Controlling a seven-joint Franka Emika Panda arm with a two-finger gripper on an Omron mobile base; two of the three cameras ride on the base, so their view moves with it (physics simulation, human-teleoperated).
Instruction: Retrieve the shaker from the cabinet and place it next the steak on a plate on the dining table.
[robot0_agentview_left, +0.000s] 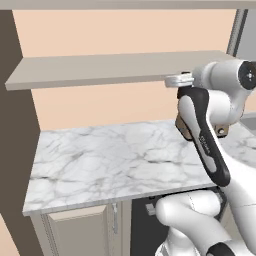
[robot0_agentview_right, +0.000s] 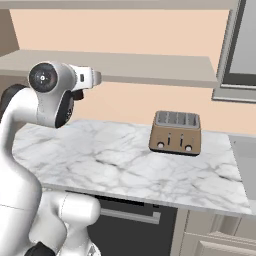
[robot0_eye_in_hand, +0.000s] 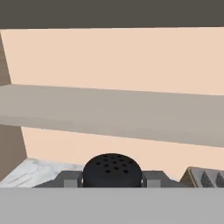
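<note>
A: Hand view first. Between the two grey fingers (robot0_eye_in_hand: 65, 179) sits the black shaker (robot0_eye_in_hand: 112, 170), its round cap with small holes turned toward the camera. One finger touches it on each side, so the gripper (robot0_eye_in_hand: 112, 180) is clamped on the shaker.

B: And where is the shaker compared with the shelf?

A: It is in front of the beige-grey cabinet shelf (robot0_eye_in_hand: 113, 116) and lower than its front edge, not resting on it. Behind the shelf is the peach wall (robot0_eye_in_hand: 113, 59). Below the gripper a piece of the marble counter (robot0_eye_in_hand: 30, 173) shows at one side, and at the other side the top corner of the toaster (robot0_eye_in_hand: 203, 177) with its slots.

B: What do the base cameras give?

A: In the left base view the hand (robot0_agentview_left: 180, 80) points toward the shelf (robot0_agentview_left: 110, 67) at about the height of its front edge. The fingers themselves I cannot make out there. The counter (robot0_agentview_left: 115, 160) lies well below the hand. In the right base view the hand (robot0_agentview_right: 87, 77) is again level with the shelf (robot0_agentview_right: 150, 67), and the brown toaster (robot0_agentview_right: 176, 132) stands on the counter (robot0_agentview_right: 125, 165), lower than the hand and well apart from it.

B: Is the shaker visible from the base?

A: I cannot tell; it is too small or hidden by the hand.
</note>
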